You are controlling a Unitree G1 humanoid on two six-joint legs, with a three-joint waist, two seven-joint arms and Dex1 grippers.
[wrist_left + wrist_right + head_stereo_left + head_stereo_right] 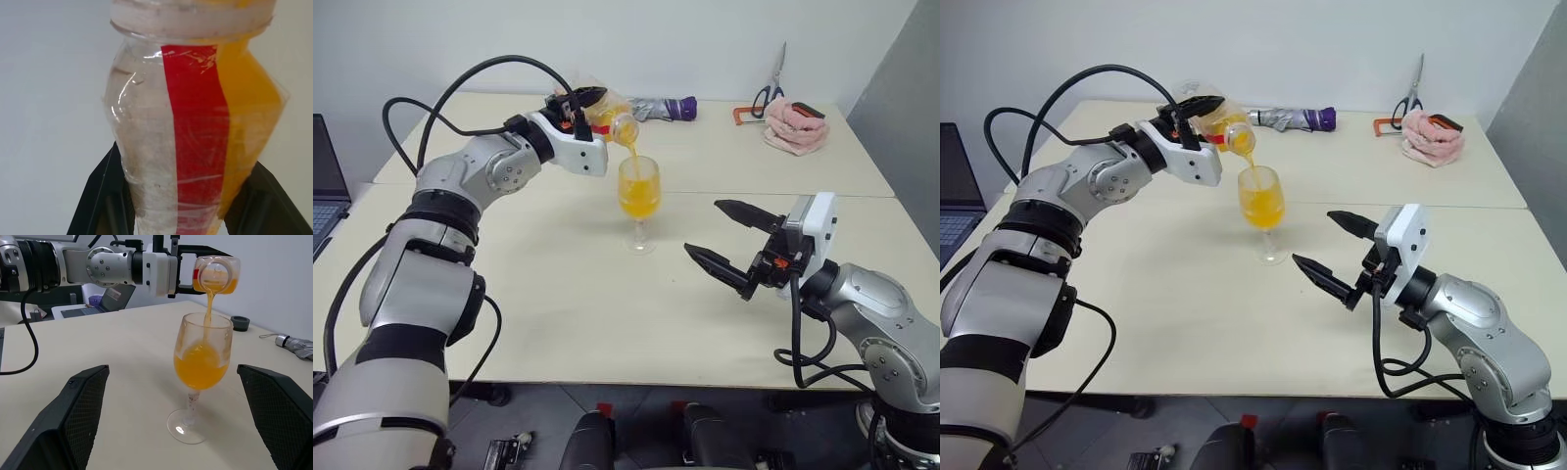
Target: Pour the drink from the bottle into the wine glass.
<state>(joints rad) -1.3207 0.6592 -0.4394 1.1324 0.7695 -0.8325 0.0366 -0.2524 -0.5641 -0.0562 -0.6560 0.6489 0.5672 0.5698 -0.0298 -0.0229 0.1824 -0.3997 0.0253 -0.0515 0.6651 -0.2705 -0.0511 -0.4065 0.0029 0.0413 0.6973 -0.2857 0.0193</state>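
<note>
Orange-yellow translucent drink [209, 313] is streaming from the small clear plastic bottle [195, 127] with its plain red label strip, no writing I can read. My left gripper [579, 110] is clamped around it, tipped over the clear stemmed wine glass [639, 201], about half full, mid-table. My right gripper [729, 240] hangs near-right of the glass, fingers spread wide, nothing in them. Smooth cream table [607, 313], plenty of bare room around.

Bottle [1217, 125], clear with red label strip, tipped mouth-down just above the wine glass [1263, 213]. Drink [209, 308] streams orange into the upright bowl, about half full, on the surface [607, 294].
</note>
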